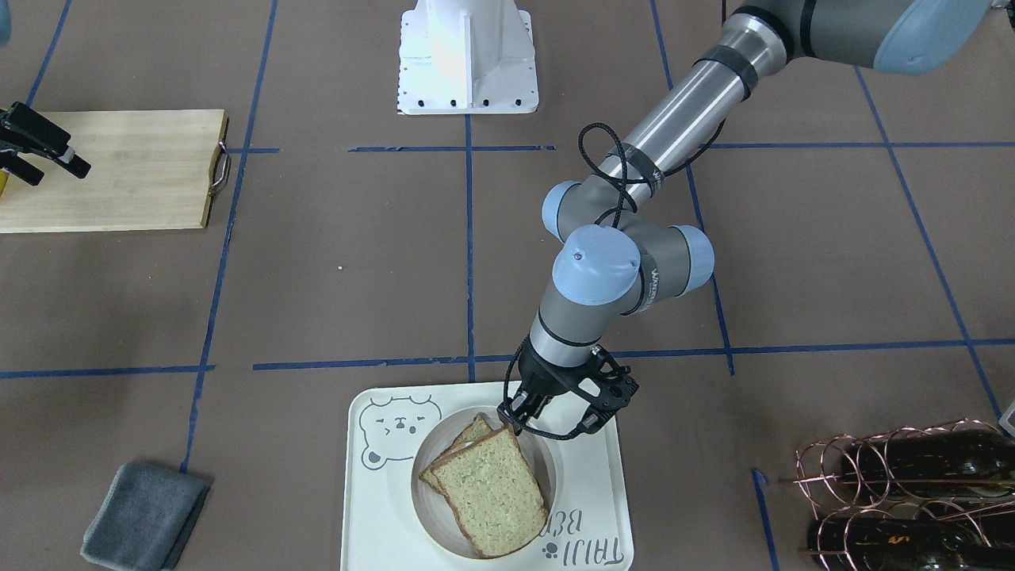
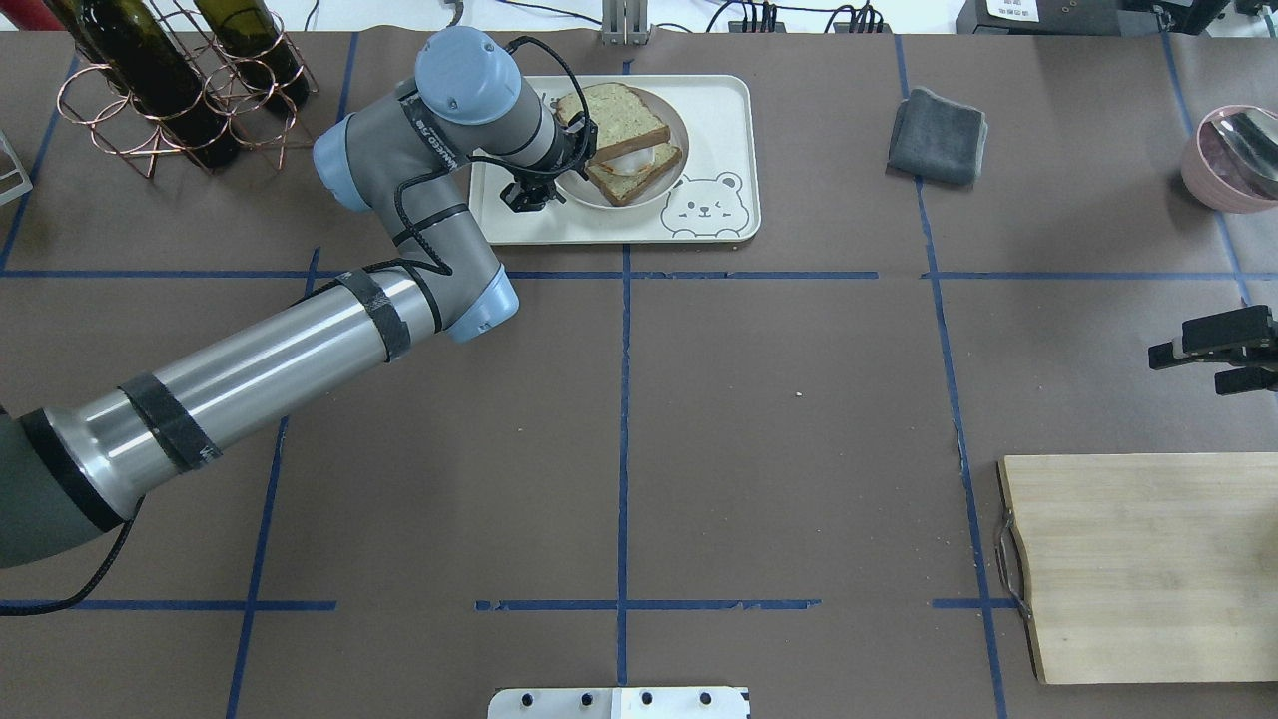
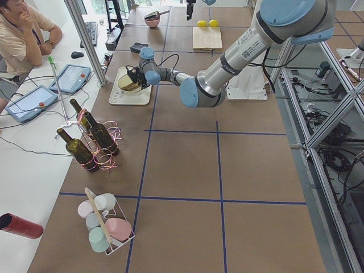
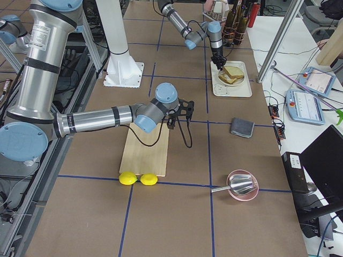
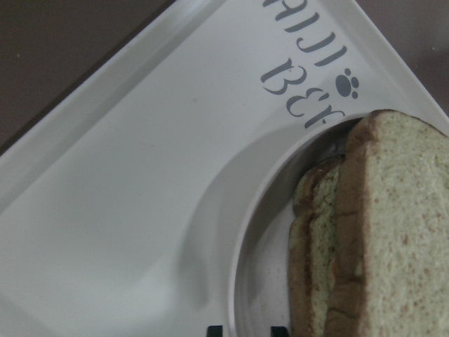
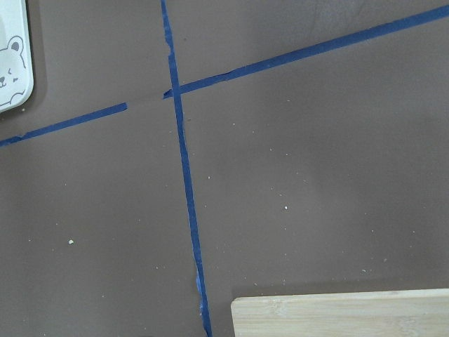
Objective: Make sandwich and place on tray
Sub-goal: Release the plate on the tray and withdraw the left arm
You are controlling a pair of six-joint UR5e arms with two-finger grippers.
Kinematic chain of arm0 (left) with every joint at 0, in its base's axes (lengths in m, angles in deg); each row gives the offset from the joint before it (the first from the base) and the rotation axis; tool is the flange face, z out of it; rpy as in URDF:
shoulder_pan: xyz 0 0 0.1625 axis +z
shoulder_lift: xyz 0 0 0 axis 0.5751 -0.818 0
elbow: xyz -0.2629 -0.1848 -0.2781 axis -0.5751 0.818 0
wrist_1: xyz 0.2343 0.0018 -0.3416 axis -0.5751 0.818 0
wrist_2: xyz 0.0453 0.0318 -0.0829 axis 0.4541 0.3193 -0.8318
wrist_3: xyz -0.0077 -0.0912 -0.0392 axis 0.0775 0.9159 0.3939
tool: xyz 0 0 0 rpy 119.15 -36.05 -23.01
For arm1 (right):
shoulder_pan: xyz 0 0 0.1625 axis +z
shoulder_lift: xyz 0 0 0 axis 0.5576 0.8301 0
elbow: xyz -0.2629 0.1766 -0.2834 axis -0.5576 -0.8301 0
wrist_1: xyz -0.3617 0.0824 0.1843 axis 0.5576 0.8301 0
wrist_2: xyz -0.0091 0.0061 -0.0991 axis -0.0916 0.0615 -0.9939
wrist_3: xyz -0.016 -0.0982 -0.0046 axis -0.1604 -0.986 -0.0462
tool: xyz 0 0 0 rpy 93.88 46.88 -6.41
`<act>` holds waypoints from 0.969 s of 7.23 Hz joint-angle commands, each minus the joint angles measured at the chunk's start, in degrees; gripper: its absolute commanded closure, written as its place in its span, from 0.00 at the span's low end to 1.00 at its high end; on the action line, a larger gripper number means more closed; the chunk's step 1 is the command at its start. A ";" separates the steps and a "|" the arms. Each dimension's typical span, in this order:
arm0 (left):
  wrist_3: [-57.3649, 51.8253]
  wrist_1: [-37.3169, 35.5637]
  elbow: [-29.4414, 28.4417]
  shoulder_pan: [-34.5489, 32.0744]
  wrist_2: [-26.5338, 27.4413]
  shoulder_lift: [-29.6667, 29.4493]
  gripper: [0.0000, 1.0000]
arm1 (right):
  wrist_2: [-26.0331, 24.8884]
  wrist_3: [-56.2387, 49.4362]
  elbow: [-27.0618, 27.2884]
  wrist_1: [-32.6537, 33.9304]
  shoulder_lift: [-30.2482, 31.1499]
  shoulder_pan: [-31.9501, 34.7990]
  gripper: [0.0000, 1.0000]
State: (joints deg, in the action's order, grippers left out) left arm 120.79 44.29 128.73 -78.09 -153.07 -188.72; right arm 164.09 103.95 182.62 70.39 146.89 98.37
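The sandwich point(image 1: 492, 492), two brown-crusted speckled slices with a fried egg between, lies on a small round white plate point(image 1: 549, 469). The plate sits on the cream bear tray point(image 1: 381, 507) at the table's far edge. In the overhead view the sandwich point(image 2: 624, 135) is on the tray point(image 2: 719, 110). My left gripper point(image 1: 514, 419) is down at the plate's rim, its jaws narrowly apart and straddling the rim in the left wrist view point(image 5: 245, 330). My right gripper point(image 2: 1213, 357) hovers open and empty over bare table near the cutting board.
A pale wooden cutting board point(image 2: 1148, 569) with a metal handle lies by my right arm. A folded grey cloth point(image 2: 937, 135) lies right of the tray. A copper wine rack with bottles point(image 2: 170, 90) stands to its left. A pink bowl point(image 2: 1233, 160) is at the far right.
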 commanded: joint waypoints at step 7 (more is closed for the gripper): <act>-28.49 -8.61 50.84 -3.33 -4.01 40.81 0.58 | -0.44 -10.31 -0.17 5.93 0.23 2.65 0.00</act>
State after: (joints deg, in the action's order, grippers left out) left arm 99.68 36.10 172.18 -80.01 -156.78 -156.08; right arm 164.04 99.10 182.53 72.61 147.03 99.81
